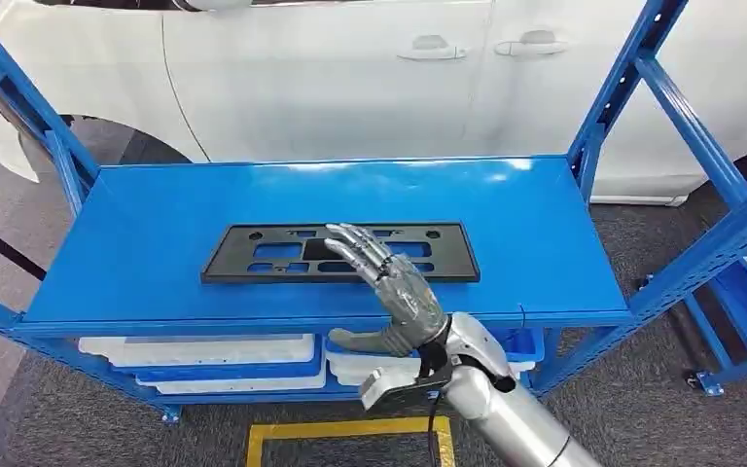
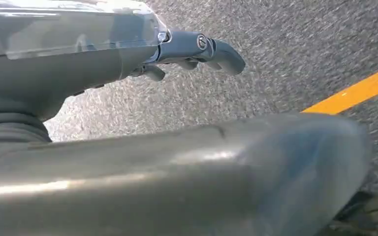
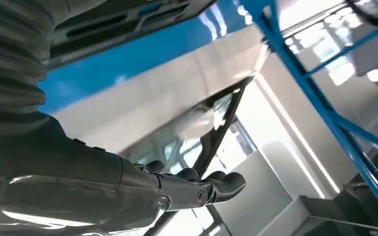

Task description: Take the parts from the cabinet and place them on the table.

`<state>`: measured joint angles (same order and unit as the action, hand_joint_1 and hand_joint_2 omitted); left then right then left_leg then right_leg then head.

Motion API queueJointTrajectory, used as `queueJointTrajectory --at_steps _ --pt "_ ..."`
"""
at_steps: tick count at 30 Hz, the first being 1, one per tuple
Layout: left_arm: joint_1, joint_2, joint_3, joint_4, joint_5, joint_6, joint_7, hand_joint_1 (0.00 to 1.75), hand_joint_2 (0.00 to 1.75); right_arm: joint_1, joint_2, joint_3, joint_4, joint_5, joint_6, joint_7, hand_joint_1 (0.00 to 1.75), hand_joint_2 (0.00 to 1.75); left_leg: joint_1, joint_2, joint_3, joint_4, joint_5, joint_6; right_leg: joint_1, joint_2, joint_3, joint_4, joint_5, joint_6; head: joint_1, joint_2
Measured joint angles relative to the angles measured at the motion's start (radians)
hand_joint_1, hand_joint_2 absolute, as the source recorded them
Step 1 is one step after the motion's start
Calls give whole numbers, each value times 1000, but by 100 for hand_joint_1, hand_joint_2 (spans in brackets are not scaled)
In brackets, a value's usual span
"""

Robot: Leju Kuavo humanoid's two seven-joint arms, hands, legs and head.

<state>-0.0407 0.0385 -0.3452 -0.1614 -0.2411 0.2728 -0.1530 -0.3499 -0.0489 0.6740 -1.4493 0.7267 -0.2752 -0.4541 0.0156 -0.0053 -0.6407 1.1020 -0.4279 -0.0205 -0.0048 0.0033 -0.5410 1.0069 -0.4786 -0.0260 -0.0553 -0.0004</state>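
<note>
Hovering with fingers spread and empty, the right hand [image 1: 389, 282] hangs over the flat black plastic plate-holder frame [image 1: 282, 254] on the blue metal worktop [image 1: 156, 243]; no legible writing.

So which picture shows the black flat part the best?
The head view. There the whole black part lies flat on the blue shelf, with the right robot hand above it. The right wrist view catches just a dark slice of it. The left wrist view looks at the floor.

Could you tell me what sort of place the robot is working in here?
Probably a car workshop or assembly area: a white car stands behind a blue metal rack, a black plastic part lies on the shelf, and yellow floor marking runs below.
</note>
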Motion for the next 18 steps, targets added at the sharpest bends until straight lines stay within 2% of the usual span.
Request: queueJointTrajectory --at_steps 1,2,5,6,7,8,10,11,12,13,14,15,16,17,18 --pt "0 1 -1 0 0 0 1 0 0 -8 8 12 13 49 -24 19 0 175 -2 0 27 -72 21 7 0 -1 6 0 -7 4 0 0" --pt "0 1 -3 1 0 1 3 0 0 -19 14 22 28 91 -43 39 0 175 -8 -1 40 -85 8 9 9 1 4 5 -11 11 0 0" --pt "-2 2 -6 1 -1 1 3 0 0 -46 39 59 78 198 -87 94 0 175 -13 -2 34 -86 1 22 2 2 4 -4 -13 25 0 0" --pt "-3 1 -7 1 -1 1 3 0 0 -52 46 66 87 206 -91 100 0 175 -3 -3 41 -97 5 28 7 1 7 -3 -18 31 0 0" --pt "-1 0 -7 1 -1 1 2 0 0 -56 50 72 97 211 -95 103 0 175 -2 -3 48 -103 5 31 2 2 2 16 -29 38 0 0" --pt "-1 0 -8 1 -1 1 2 0 0 -64 54 78 105 228 -105 110 0 175 -2 -1 50 -104 2 38 1 1 -26 67 -56 41 0 0" --pt "-2 0 -8 1 -1 1 -3 0 0 -77 56 94 134 316 -146 151 0 175 -3 -1 53 -104 -3 44 -2 1 -123 237 -124 47 0 0" --pt "-2 1 -8 1 -1 0 -7 0 0 -81 59 106 153 372 -170 178 0 175 -3 -2 55 -104 -6 45 -2 1 -167 305 -138 48 0 0" --pt "0 1 -8 1 -1 -2 -8 0 0 -84 66 117 171 417 -187 201 0 175 -3 -2 62 -104 -11 44 -3 0 -193 330 -125 49 0 0" --pt "1 1 -8 1 -1 -3 -8 0 0 -88 74 127 187 453 -199 220 0 175 -3 -3 69 -104 -16 42 -4 0 -189 302 -91 49 0 0" --pt "1 0 -8 1 0 -4 -8 0 0 -94 81 136 202 481 -208 237 0 175 -3 -3 80 -103 -22 40 -5 0 -162 232 -37 46 0 0" --pt "0 0 -9 1 -1 -3 -6 0 0 -101 89 145 218 508 -216 251 0 175 -3 -4 91 -103 -28 38 -5 0 -121 133 23 42 0 0" --pt "-1 0 -10 1 -1 0 -1 0 0 -107 93 152 230 526 -223 263 0 175 -3 -5 99 -103 -34 34 -4 -1 -87 50 68 37 0 0" --pt "0 -2 -14 2 -1 10 9 0 0 -115 98 162 252 554 -232 279 0 175 -7 -6 100 -103 -39 28 2 -3 -71 27 55 30 0 0" --pt "-2 -2 -18 2 0 20 17 0 0 -124 105 171 269 578 -236 292 0 175 -8 -6 97 -100 -42 22 5 -2 -69 6 52 24 0 0"
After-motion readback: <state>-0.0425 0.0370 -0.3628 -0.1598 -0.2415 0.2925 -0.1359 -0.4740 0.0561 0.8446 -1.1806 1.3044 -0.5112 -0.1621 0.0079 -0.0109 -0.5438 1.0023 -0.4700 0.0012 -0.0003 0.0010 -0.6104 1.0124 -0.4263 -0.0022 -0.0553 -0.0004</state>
